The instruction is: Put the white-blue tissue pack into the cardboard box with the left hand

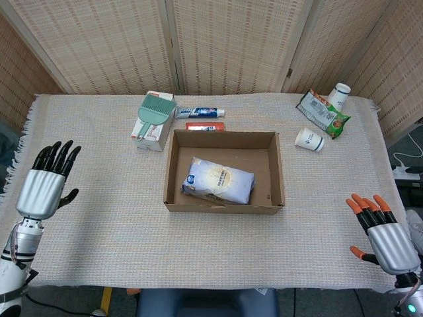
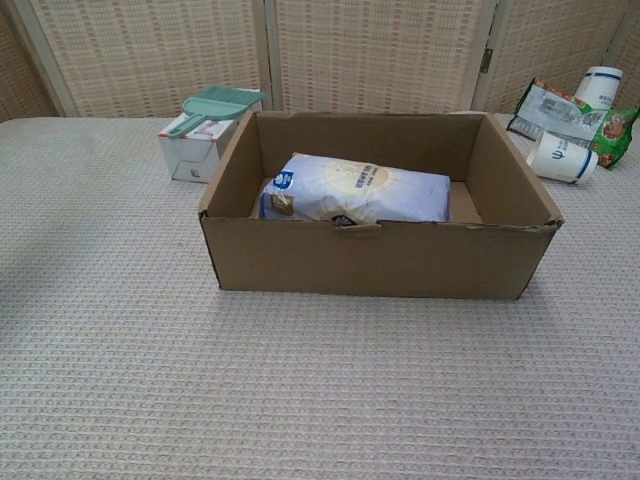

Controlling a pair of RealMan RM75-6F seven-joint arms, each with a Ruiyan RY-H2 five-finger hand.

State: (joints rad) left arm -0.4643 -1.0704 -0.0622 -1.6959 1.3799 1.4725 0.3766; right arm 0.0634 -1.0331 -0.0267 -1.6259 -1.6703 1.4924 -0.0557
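Surface: bench covered by a beige woven cloth with fringed side edges. Behind its far edge stand folding screens of pale woven reed in light frames.

Container: open brown cardboard box, rectangular, flaps absent from view, set near the middle of the bench, slightly toward the far edge. Contents: one white-blue tissue pack, soft plastic wrap, lying flat on the box floor, closer to the left wall and near wall; bare cardboard shows along the right side. The chest view confirms the pack resting wholly inside, below the rim.

Far-left of the box: small white carton with red print, with a mint-green plastic dustpan-shaped brush lying across its top. Just beyond the box's far wall: a white and blue toothpaste tube and, nearer the box, a small red flat packet.

Far-right corner: green and white snack bag, an upright white paper cup behind it, and a second white paper cup with a blue rim lying on its side.

Left hand: silver with black fingers, over the left edge of the bench, well apart from the box, fingers spread, holding nothing.

Right hand: silver with orange fingertips, at the near-right corner, fingers spread, holding nothing.
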